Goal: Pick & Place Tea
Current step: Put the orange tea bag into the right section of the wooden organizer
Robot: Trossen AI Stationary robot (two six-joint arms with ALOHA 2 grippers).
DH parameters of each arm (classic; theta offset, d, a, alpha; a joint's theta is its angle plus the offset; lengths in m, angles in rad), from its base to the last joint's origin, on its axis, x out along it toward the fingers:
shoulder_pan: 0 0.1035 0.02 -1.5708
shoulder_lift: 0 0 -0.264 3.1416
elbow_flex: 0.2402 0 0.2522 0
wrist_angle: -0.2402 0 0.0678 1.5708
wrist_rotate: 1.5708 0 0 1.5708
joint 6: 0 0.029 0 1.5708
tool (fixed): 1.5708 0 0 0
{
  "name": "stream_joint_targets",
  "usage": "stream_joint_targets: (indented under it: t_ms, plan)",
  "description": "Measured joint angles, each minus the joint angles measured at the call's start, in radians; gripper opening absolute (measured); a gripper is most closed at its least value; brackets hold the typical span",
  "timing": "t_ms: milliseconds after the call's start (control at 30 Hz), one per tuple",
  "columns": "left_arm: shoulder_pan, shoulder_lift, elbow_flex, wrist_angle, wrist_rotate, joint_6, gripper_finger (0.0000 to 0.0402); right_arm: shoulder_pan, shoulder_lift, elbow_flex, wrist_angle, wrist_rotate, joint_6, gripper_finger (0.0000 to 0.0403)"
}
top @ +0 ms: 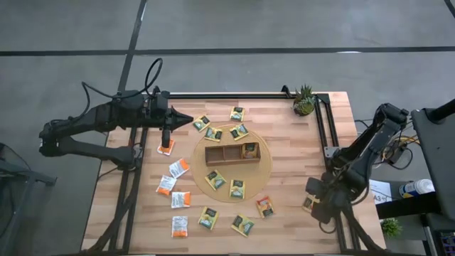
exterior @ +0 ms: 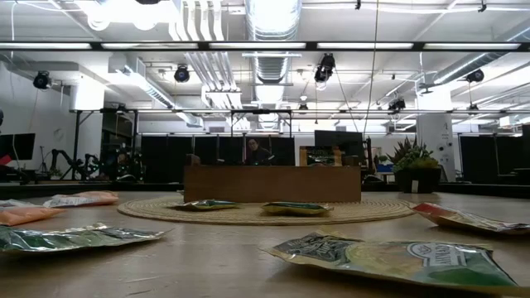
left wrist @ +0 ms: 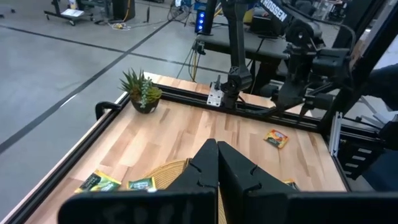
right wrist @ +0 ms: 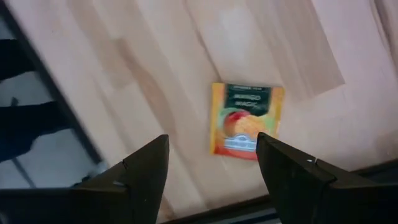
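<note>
The tea sachets lie flat around the wooden tray [top: 232,153], which sits on a round woven mat [top: 264,171]. One sachet [top: 249,149] lies in the tray's right compartment. My right gripper [top: 316,201] is open at the table's right near edge, pointing down over an orange-yellow sachet [right wrist: 247,120]. In the right wrist view its fingers stand above that sachet, one to either side, apart from it. My left gripper [left wrist: 217,163] is shut and level above the table's left far part, pointing right, with yellow-green sachets [top: 202,122] just beyond it.
Orange sachets [top: 178,168] lie to the left of the mat, and yellow-green ones [top: 207,217] toward the near edge. A potted plant [top: 304,100] stands in the far right corner. Black rails [top: 323,128] run along the table's far and right edges.
</note>
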Motion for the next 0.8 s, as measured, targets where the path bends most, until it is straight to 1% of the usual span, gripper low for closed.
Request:
stream_joint_targets:
  t_ms: [167, 400, 500, 633, 800]
  plan:
    - [0.000, 0.003, 0.000, 0.000, -0.019, -0.023, 0.0002, 0.000, 0.002, -0.095, 0.018, 0.002, 0.062, 0.0248]
    - [0.000, 0.011, 0.000, 0.001, -0.019, -0.024, 0.0002, -0.001, 0.001, -0.180, 0.169, 0.040, 0.091, 0.0271]
    - [0.000, 0.012, 0.000, 0.000, -0.019, -0.024, 0.0002, 0.000, 0.022, -0.191, 0.176, 0.040, 0.100, 0.0283]
    - [0.000, 0.014, 0.000, 0.000, -0.019, -0.025, 0.0002, 0.000, 0.060, -0.192, 0.178, 0.036, 0.070, 0.0297]
    - [0.000, 0.018, 0.000, 0.000, -0.019, -0.025, 0.0002, 0.000, 0.138, -0.187, 0.181, -0.008, 0.022, 0.0308]
